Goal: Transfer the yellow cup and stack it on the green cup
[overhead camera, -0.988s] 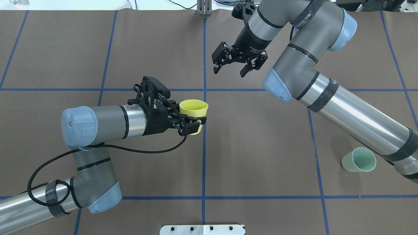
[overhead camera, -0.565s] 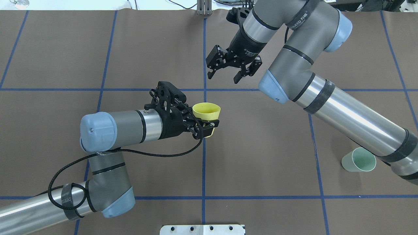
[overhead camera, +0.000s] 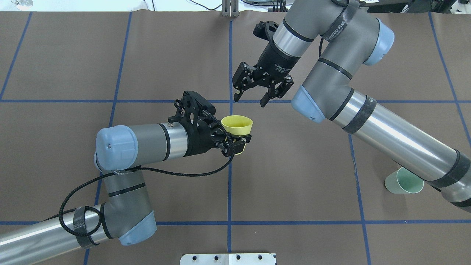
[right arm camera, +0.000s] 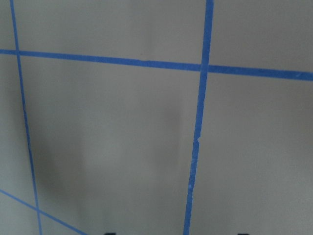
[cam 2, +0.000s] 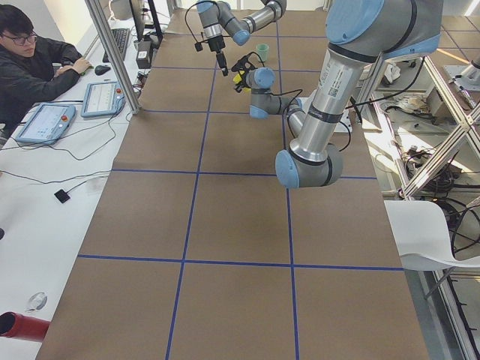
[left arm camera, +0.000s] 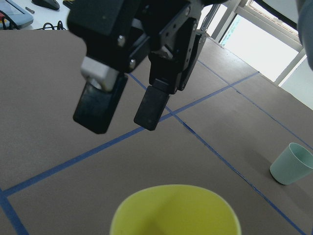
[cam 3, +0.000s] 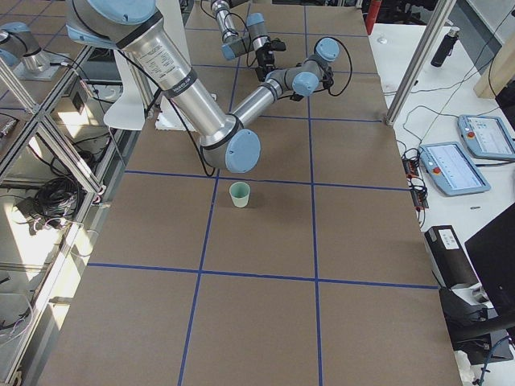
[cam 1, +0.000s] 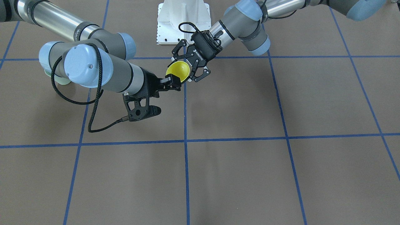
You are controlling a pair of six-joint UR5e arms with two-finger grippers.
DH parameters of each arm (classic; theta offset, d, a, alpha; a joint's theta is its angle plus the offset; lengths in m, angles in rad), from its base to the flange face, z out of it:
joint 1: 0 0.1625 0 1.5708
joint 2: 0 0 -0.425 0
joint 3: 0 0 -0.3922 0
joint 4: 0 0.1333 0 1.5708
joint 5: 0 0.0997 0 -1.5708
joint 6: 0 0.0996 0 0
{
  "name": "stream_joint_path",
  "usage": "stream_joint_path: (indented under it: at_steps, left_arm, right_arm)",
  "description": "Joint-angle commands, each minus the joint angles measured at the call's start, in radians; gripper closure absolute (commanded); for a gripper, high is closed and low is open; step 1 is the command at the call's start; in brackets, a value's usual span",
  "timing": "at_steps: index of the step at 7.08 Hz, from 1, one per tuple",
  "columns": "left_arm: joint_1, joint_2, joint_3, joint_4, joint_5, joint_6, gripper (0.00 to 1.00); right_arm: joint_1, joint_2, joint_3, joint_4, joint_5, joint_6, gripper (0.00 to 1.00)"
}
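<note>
The left gripper [overhead camera: 236,139] is clamped on the yellow cup [overhead camera: 237,127] and holds it tipped well over, mouth toward the right gripper, above the table [overhead camera: 294,165] close to the central blue tape line [overhead camera: 229,191]. Its fingers press the cup's lower wall from either side, so the rim stands clear of them.

The right gripper [overhead camera: 250,100] hangs just beyond the cup on the side away from the robot's base, with its fingers spread and nothing between them. In the overhead view a strip of brown table shows between its fingertips and the cup's rim, so the two are close but apart. The left wrist camera looks out and down past the yellow rim [left arm camera: 176,211] at those two dark fingers [left arm camera: 100,108], which point down toward the cup's mouth with a clear gap between them.

The green cup [overhead camera: 404,181] stands upright on the table at the robot's right, partly behind the right arm's forearm in the overhead view and well apart from the yellow cup and both grippers.
</note>
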Motion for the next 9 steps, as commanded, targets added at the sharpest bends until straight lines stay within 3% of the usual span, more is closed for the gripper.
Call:
stream_joint_path:
  at_steps: [1,6,9]
  left_arm:
    - [-0.001,-0.001,-0.003,0.0,0.0,-0.001,1.0]
    - [-0.008,0.001,-0.001,0.002,0.0,0.002,1.0]
    - [-0.009,-0.001,-0.001,0.0,0.0,0.002,1.0]
  right_arm:
    - [-0.002,-0.014,0.007,0.0,0.014,-0.001,0.24]
    - [-0.028,-0.046,0.058,0.0,0.026,0.001,0.24]
    - [-0.051,-0.05,0.059,-0.002,0.025,0.001,0.33]
